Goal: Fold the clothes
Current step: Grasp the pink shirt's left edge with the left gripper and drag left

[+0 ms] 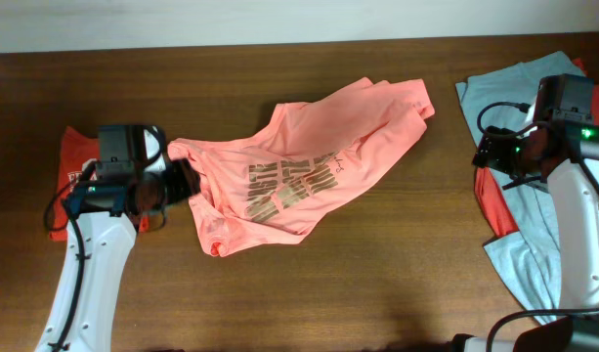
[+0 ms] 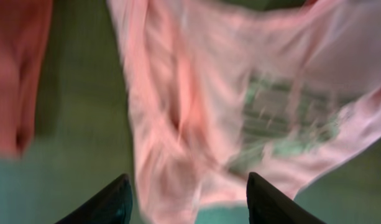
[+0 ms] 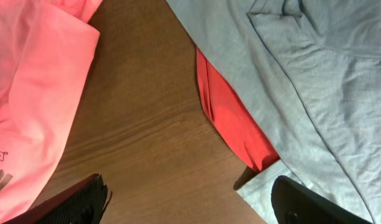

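The salmon-pink T-shirt [image 1: 309, 166] lies crumpled mid-table, print side up. My left gripper [image 1: 187, 183] is at its left edge. In the left wrist view the jaws [image 2: 187, 180] are wide apart with the blurred pink cloth [image 2: 196, 93] lying below them, not clamped. My right gripper [image 1: 490, 152] is open and empty over bare wood [image 3: 190, 180], between the pink shirt's corner [image 3: 28, 93] and the light grey-blue shirt [image 3: 314, 74]. The red shirt [image 3: 237, 118] lies partly under the grey-blue one.
The grey-blue shirt [image 1: 504, 93] and the red shirt [image 1: 492, 200] lie at the right table edge under the right arm. An orange-red shirt [image 1: 74, 156] lies at the far left, also in the left wrist view [image 2: 16, 68]. The wooden table [image 1: 377, 284] shows in front.
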